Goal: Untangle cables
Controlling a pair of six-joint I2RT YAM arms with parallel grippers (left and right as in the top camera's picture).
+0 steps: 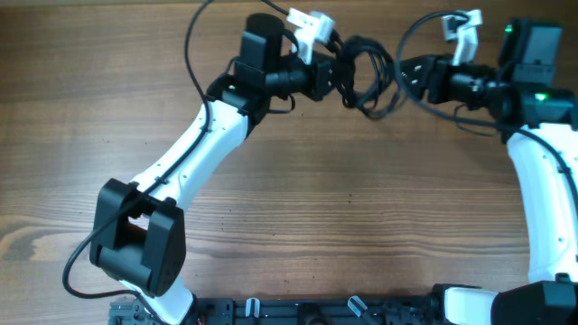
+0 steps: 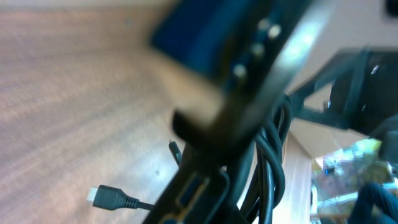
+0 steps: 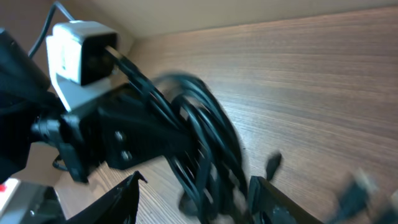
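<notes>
The thin black cables [image 1: 368, 77] were one knotted clump at the far side of the wooden tabletop [image 1: 316, 199], pinched in the closed left gripper [image 1: 345, 81]. The right gripper [image 1: 404, 74] stood open beside its loops. No cord looked separated, so nearly all the untangling seemed left.

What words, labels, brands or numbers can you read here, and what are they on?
No readable text anywhere. The cables, the white camera housing and the table show no lettering; both wrist views are too blurred for fine print.
</notes>
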